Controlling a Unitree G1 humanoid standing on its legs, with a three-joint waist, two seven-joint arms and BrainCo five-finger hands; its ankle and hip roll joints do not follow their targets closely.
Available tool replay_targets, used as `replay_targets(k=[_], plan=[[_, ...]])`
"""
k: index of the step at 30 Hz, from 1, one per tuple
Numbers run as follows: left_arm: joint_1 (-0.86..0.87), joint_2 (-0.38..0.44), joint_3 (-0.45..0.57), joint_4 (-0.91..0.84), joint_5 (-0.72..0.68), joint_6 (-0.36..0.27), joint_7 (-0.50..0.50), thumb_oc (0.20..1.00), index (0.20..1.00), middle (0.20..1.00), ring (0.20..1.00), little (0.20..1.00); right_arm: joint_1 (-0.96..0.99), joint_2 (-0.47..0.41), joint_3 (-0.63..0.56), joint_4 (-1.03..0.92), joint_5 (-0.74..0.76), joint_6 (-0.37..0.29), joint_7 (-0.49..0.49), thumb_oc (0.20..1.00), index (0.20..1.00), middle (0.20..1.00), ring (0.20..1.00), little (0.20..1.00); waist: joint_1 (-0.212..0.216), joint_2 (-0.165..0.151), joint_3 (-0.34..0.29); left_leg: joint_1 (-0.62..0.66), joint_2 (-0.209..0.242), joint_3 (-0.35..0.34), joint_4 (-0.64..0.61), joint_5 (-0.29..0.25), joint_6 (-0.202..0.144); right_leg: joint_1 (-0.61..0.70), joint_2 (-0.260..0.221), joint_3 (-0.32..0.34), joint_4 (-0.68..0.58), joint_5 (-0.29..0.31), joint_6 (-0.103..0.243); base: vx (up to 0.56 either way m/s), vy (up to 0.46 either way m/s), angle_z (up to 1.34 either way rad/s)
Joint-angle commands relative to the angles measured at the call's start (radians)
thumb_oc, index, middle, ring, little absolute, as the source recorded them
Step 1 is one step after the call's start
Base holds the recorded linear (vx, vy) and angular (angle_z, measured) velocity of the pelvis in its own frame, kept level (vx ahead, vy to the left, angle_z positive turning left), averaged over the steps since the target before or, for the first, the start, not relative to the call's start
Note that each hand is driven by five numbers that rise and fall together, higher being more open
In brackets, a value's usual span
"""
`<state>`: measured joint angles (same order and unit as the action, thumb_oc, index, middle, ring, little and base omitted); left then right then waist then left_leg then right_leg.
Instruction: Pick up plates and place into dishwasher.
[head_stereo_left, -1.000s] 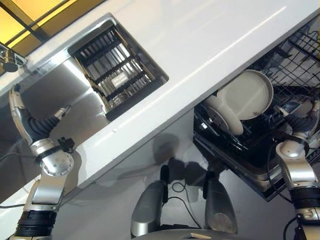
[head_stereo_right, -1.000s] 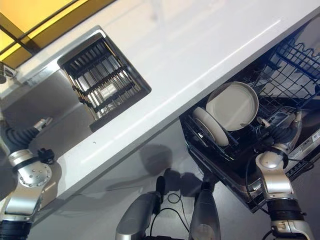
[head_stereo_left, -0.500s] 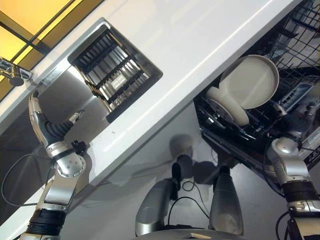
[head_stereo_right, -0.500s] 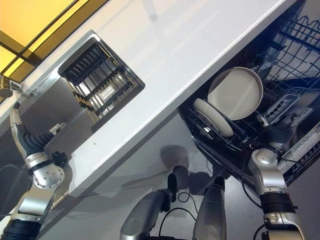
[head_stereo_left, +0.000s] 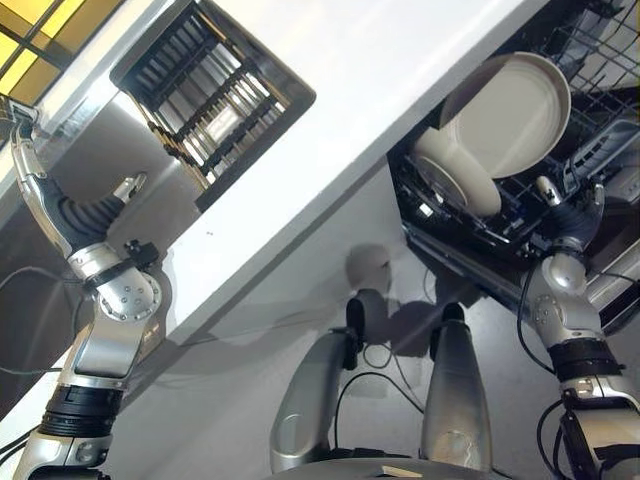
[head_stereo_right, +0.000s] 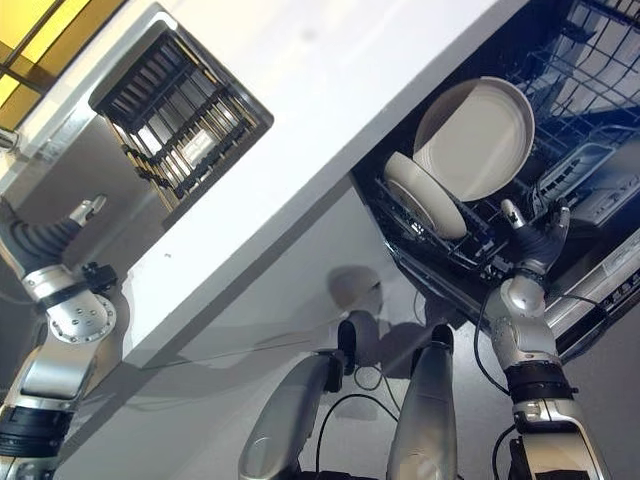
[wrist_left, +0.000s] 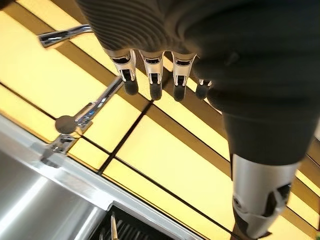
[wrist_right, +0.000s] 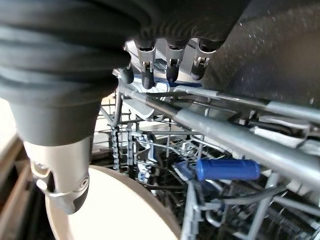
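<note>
Two plates (head_stereo_left: 505, 115) (head_stereo_left: 457, 185) in dishwasher rack (head_stereo_left: 590, 160)

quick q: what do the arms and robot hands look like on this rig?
Both arms are silver-grey metal with rounded joint housings and black bands lower down. A dark ribbed cover wraps each wrist and the back of the left robot hand and right robot hand. Fingers are silver with dark rounded tips.

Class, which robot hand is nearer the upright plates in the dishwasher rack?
Right robot hand: beside the plates at the rack. Left robot hand is over the sink, across the counter.
</note>
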<state>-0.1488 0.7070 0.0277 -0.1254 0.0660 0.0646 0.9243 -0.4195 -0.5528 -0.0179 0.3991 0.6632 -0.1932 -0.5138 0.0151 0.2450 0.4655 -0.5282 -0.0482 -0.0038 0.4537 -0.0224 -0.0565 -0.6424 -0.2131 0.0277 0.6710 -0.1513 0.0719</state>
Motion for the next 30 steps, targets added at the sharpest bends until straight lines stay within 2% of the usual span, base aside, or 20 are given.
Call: replay_targets(k=[1,6,10,13,16,23,30], plan=[[0.010,-0.072,-0.090,0.024,0.037,0.024,0.028,1.000,1.000,1.000,1.000,1.000,-0.084,0.076,0.097,-0.020,0.040,-0.017,0.096,1.000,1.000,1.000,1.000,1.000,0.002,-0.021,0.055,-0.072,-0.065,0.011,0.259,-0.197,0.084,0.037,-0.004,0.010,-0.184,0.151,-0.007,0.03,0.143,-0.13],[0.033,-0.088,-0.094,0.020,0.011,0.003,0.037,1.000,1.000,1.000,1.000,1.000,-0.132,0.097,0.142,-0.097,-0.015,0.007,0.153,1.000,1.000,1.000,1.000,1.000,0.011,0.005,0.055,-0.023,-0.073,0.011,0.217,-0.194,0.079,0.072,-0.014,0.020,-0.213,0.149,-0.003,0.04,0.142,-0.13],[0.037,-0.086,-0.091,0.019,-0.004,-0.008,0.031,1.000,1.000,1.000,1.000,1.000,-0.190,0.124,0.189,-0.145,-0.070,0.026,0.158,1.000,1.000,1.000,1.000,1.000,0.032,0.006,0.055,0.003,-0.081,0.000,0.192,-0.181,0.078,0.107,-0.030,0.011,-0.240,0.159,0.001,0.02,0.065,-0.04],[0.036,-0.073,-0.087,0.022,-0.011,-0.020,0.015,1.000,1.000,1.000,1.000,1.000,-0.263,0.146,0.219,-0.141,-0.097,0.051,0.133,1.000,1.000,1.000,1.000,1.000,0.064,0.000,0.055,0.042,-0.087,-0.021,0.180,-0.183,0.079,0.161,-0.042,-0.010,-0.259,0.158,0.004,0.03,-0.012,0.08],[0.034,-0.052,-0.079,0.030,-0.015,-0.037,-0.007,1.000,1.000,1.000,1.000,1.000,-0.335,0.166,0.244,-0.095,-0.087,0.045,0.115,1.000,1.000,1.000,1.000,1.000,0.101,-0.010,0.054,0.092,-0.091,-0.048,0.161,-0.184,0.082,0.231,-0.056,-0.040,-0.284,0.159,0.008,0.08,-0.051,0.18],[0.051,0.012,-0.065,0.038,-0.021,-0.056,-0.080,1.000,1.000,1.000,1.000,1.000,-0.434,0.167,0.272,0.021,-0.029,0.022,0.089,1.000,1.000,1.000,1.000,1.000,0.190,-0.045,-0.014,0.141,-0.102,-0.108,0.158,-0.200,0.085,0.349,-0.077,-0.112,-0.343,0.171,0.011,0.14,-0.051,0.32],[0.062,0.042,-0.065,0.059,-0.016,-0.066,-0.104,1.000,1.000,1.000,1.000,1.000,-0.462,0.149,0.269,0.070,-0.002,0.001,0.076,1.000,1.000,1.000,1.000,1.000,0.224,-0.056,-0.029,0.128,-0.121,-0.134,0.198,-0.221,0.095,0.368,-0.087,-0.138,-0.339,0.180,0.016,0.07,-0.012,0.31]])
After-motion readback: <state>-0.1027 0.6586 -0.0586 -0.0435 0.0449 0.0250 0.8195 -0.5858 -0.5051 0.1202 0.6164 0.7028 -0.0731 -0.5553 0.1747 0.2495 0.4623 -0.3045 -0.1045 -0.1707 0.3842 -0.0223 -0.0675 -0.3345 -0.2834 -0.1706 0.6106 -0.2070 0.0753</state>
